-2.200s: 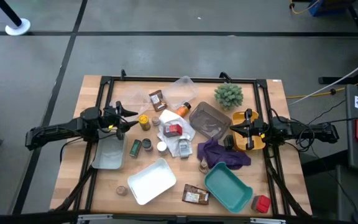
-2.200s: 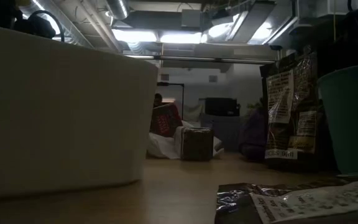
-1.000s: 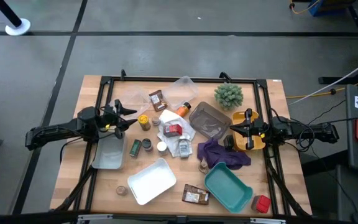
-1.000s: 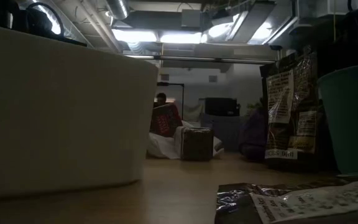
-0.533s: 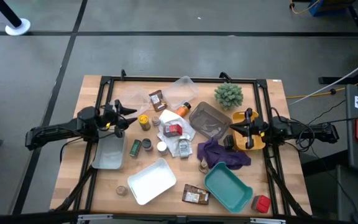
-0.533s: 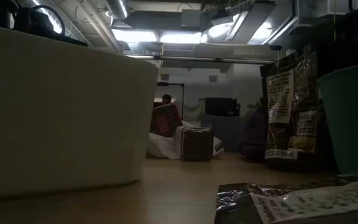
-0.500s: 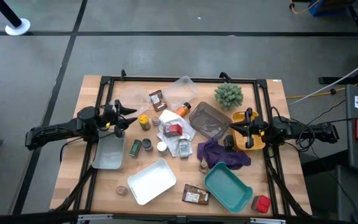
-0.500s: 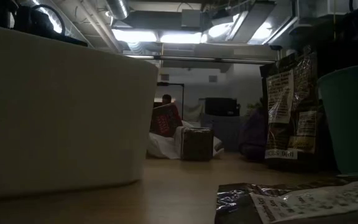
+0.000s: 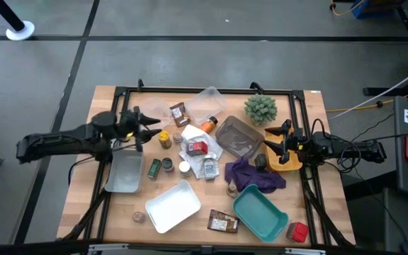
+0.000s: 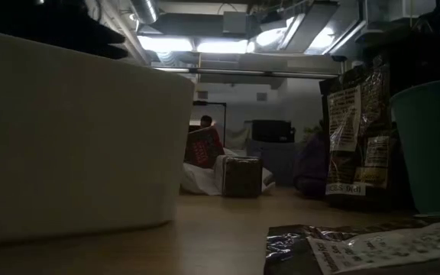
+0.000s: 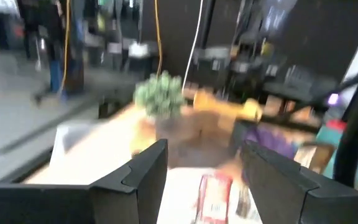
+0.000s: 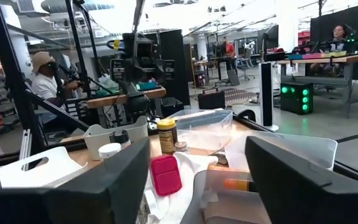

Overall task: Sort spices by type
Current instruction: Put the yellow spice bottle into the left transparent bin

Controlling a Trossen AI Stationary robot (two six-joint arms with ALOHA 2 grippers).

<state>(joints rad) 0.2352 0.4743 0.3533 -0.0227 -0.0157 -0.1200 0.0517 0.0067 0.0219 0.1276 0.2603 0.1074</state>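
With its fingers spread wide and holding nothing, the left gripper (image 9: 149, 129) hovers just beside the small yellow-capped spice jar (image 9: 164, 137) standing near the white cloth (image 9: 192, 139), so it should straddle the jar squarely before closing; the right gripper (image 9: 278, 139), likewise spread and empty, waits over the yellow tray (image 9: 294, 163).

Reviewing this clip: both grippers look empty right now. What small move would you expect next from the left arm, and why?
Probably the left gripper lowers a little onto the yellow jar just beyond its open fingers. It holds nothing, and that jar is the nearest unsorted spice. The right gripper is open too, over the yellow tray, so it seems to have no pressing move.
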